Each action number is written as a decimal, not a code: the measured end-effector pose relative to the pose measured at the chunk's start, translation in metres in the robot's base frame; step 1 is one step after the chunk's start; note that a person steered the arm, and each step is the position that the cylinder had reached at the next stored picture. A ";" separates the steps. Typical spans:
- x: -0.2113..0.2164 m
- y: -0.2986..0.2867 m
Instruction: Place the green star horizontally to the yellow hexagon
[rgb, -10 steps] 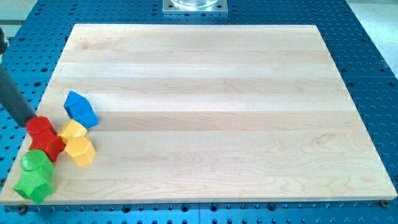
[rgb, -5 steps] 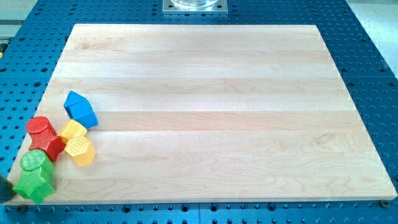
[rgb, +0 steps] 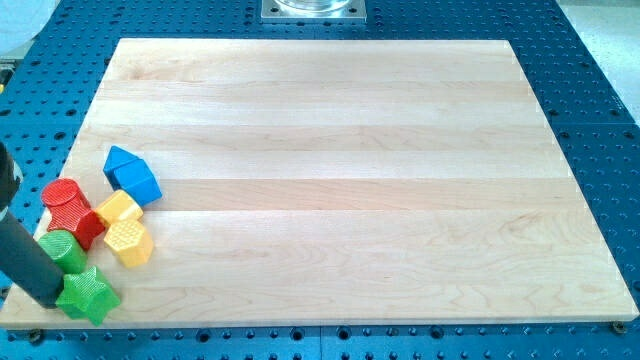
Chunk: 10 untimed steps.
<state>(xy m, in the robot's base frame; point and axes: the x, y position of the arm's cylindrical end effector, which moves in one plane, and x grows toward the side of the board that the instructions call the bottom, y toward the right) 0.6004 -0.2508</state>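
- My tip (rgb: 46, 297) touched the green star (rgb: 87, 295) on its left side, low on the desk (rgb: 350, 150)
- The yellow hexagon (rgb: 129, 241) sat up and right of the star
- I had no claw, just a rod

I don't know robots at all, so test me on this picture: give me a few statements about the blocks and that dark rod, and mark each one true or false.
1. All the blocks sit near the board's lower left corner in the view. True.
2. The tip is at the green star's left side in the view. True; they look to be in contact.
3. The blue block lies at the view's bottom, below the green star. False: it is the topmost block of the cluster.
4. The yellow hexagon sits alone at the board's centre. False: it is in the cluster, beside another yellow block.
5. A red block lies left of the yellow blocks. True.
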 end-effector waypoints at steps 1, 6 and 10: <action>0.002 0.000; 0.014 0.135; -0.053 0.214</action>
<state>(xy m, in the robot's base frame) 0.5469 -0.0368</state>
